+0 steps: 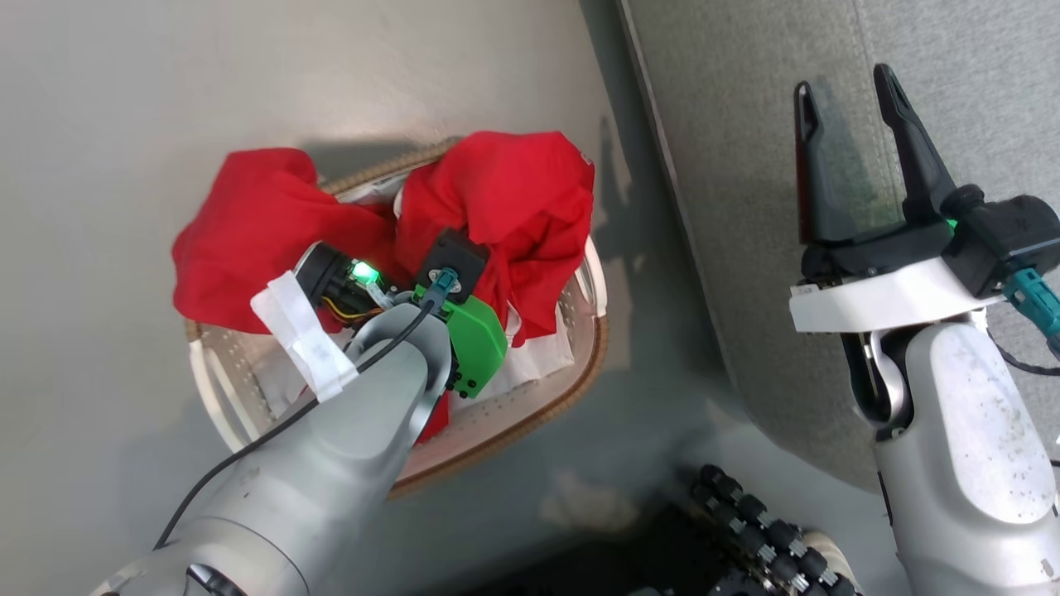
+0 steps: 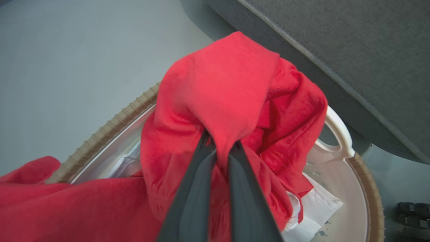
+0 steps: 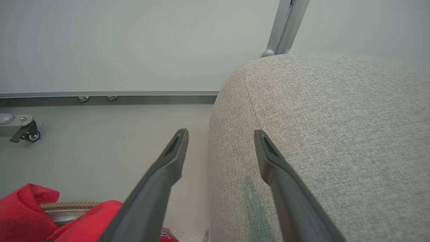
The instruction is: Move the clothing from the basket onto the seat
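Clothing (image 2: 218, 84), clenched in the fingers (image 2: 195, 188) of the left gripper (image 2: 220, 143) over the basket (image 2: 100, 134), should clear its rim before swinging to the seat (image 1: 745, 165); right gripper (image 1: 842, 91) gapes empty.

A smooth, pale grey floor (image 1: 124, 99) meets a plain pale wall (image 3: 134, 40) along a low grey rail (image 3: 134, 97). A small black caster (image 3: 30, 134) sits near the wall's foot, and a slim metal post (image 3: 287, 27) rises farther along. The light is soft and even.

1. Nothing actually readable in any of these, sorry.
2. Closest is a sliver of white print on the red garment (image 3: 90, 218), bottom edge of the right wrist view, too cut off to read.
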{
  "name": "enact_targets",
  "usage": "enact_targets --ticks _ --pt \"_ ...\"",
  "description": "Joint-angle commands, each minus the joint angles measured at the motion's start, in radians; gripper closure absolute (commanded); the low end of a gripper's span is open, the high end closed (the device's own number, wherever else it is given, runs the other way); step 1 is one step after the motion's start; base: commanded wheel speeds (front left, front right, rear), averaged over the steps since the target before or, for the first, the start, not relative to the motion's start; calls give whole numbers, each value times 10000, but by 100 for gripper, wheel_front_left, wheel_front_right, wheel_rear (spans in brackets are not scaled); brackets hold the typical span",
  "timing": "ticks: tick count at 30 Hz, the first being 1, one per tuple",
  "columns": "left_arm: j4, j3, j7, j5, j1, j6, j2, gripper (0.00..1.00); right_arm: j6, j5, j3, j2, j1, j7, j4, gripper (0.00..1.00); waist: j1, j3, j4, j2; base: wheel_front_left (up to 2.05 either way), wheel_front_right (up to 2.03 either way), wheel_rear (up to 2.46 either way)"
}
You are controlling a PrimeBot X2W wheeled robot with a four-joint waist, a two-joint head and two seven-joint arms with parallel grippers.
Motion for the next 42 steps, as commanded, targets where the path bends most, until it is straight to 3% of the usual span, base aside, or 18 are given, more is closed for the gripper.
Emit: enact_targets --ticks 1,9,27,34,42 --pt "-58 -49 -110 -104 147 3 53 100 -6 -117 -85 -35 227 -23 74 0 0 -614 314 0 0 0 0" --pt "-816 4 -256 261 275 -21 73 100 -7 -640 -457 -38 829 -23 345 0 0 -2342 953 0 0 0 0" --pt "-3541 754 -249 1431 718 -390 1107 100 -7 -1398 -336 -40 2914 -21 1110 0 0 -6860 1908 0 0 0 0" --pt "-4102 860 -157 1588 103 -597 1620 100 -7 -1480 75 -38 3498 -21 1259 0 0 -7912 2054 0 0 0 0" --pt "-4908 846 384 1673 -635 -778 1992 100 -7 -1343 611 -38 3495 -21 1363 0 0 -8334 2249 0 0 0 0"
